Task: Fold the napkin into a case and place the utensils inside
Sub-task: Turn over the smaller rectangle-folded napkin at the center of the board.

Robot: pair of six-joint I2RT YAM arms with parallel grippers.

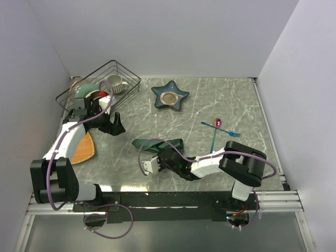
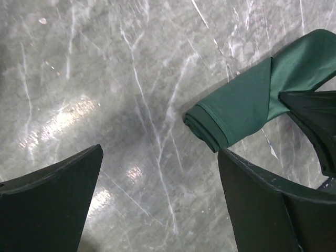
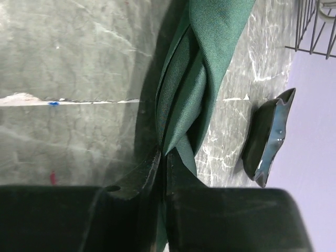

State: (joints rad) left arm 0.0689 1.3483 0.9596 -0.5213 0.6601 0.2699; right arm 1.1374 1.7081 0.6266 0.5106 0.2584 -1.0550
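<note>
The napkin (image 1: pixel 157 144) lies as a long, loosely folded strip near the middle of the table (image 1: pixel 231 100), a little toward its near edge. The right gripper (image 3: pixel 163 157) has its fingers pressed together on the middle of the cloth, with a fold pinched between them. The left gripper (image 2: pixel 160 157) hangs over bare table with its fingers wide apart. The strip's folded end is just beside its right finger. The utensils (image 1: pixel 218 126), one blue and one pink, lie together toward the right edge, apart from the napkin. A star-shaped dish (image 1: pixel 170 96) sits near the far edge, a wire basket (image 1: pixel 123 71) is in the far left corner, and an orange mat (image 1: pixel 84 149) lies by the left edge.
</note>
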